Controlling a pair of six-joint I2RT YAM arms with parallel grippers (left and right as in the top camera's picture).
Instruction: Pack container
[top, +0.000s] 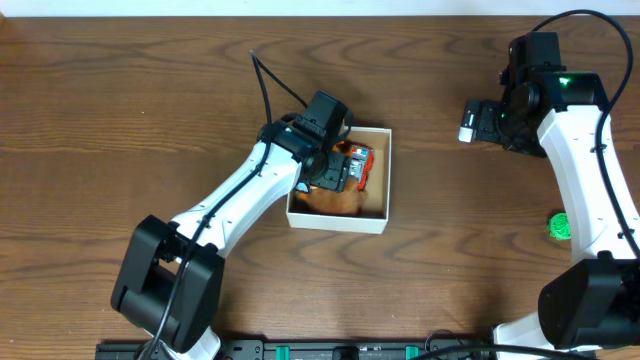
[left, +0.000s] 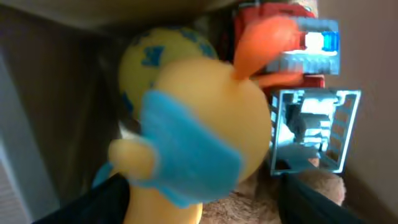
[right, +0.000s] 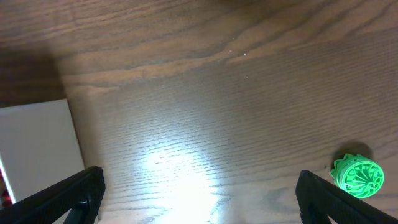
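The container (top: 383, 180), a small white box with a brown inside, stands at mid-table. My left gripper (top: 335, 165) reaches down into it. In the left wrist view its fingers (left: 199, 190) are spread wide. A yellow duck with a blue mask (left: 199, 124) sits between them, close to the left finger and apart from the right one. A red and blue toy vehicle (left: 298, 50), a yellow ball with blue marks (left: 155, 59) and brown plush (left: 249, 202) lie in the box too. My right gripper (top: 470, 120) (right: 199, 186) is open and empty above bare table.
A green ridged toy (top: 560, 227) lies on the table at the right, also in the right wrist view (right: 356, 175). The container's white wall (right: 37, 143) shows at the left of that view. The table is dark wood.
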